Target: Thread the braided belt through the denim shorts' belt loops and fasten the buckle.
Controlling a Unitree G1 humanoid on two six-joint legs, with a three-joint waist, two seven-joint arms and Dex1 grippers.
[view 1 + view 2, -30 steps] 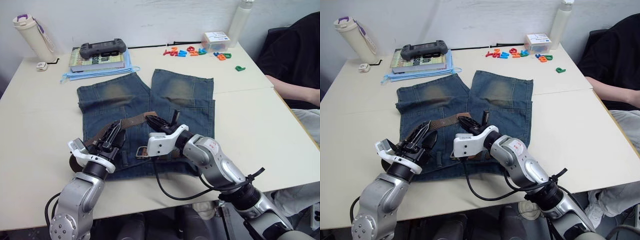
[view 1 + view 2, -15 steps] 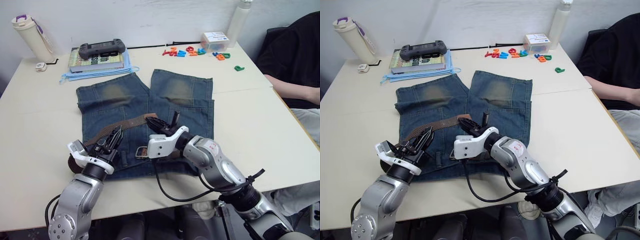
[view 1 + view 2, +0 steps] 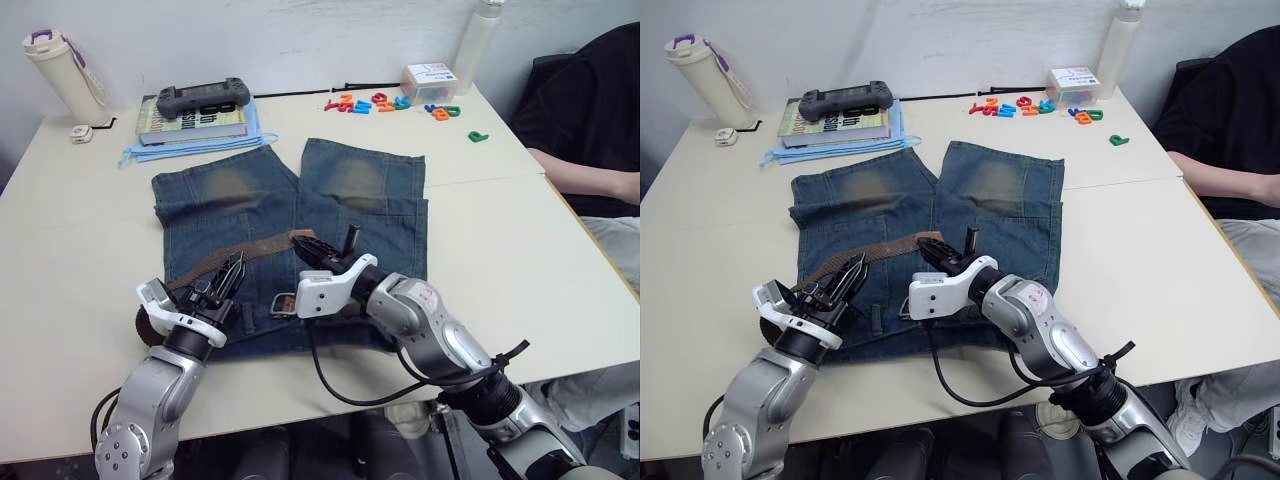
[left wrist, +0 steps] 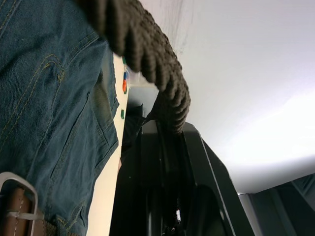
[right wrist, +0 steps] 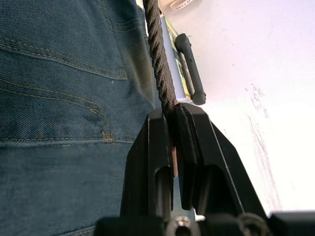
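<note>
**Belt pinched at two spots, feeding toward the waistband**

The braided belt (image 3: pixel 255 250), dark brown, lies across the near half of the denim shorts (image 3: pixel 350 195), which are spread flat mid-table w/ legs pointing far. It runs from the near-left edge of the shorts up toward centre. The buckle (image 3: pixel 284 303), silver on a tan tab, rests on the waistband near centre.

Judgement on technique: keep the strap flat and untwisted btwn both grips, feed the tip low along the waistband so it slides under each loop w/o bunching the denim.

Left gripper (image 3: pixel 228 277) is clamped on the belt near its left stretch, forearm rising from the near-left. Right gripper (image 3: pixel 312 248) is clamped on the belt's centre end, arm bent in from the near-right, a black cable (image 3: pixel 340 385) trailing beneath.
</note>
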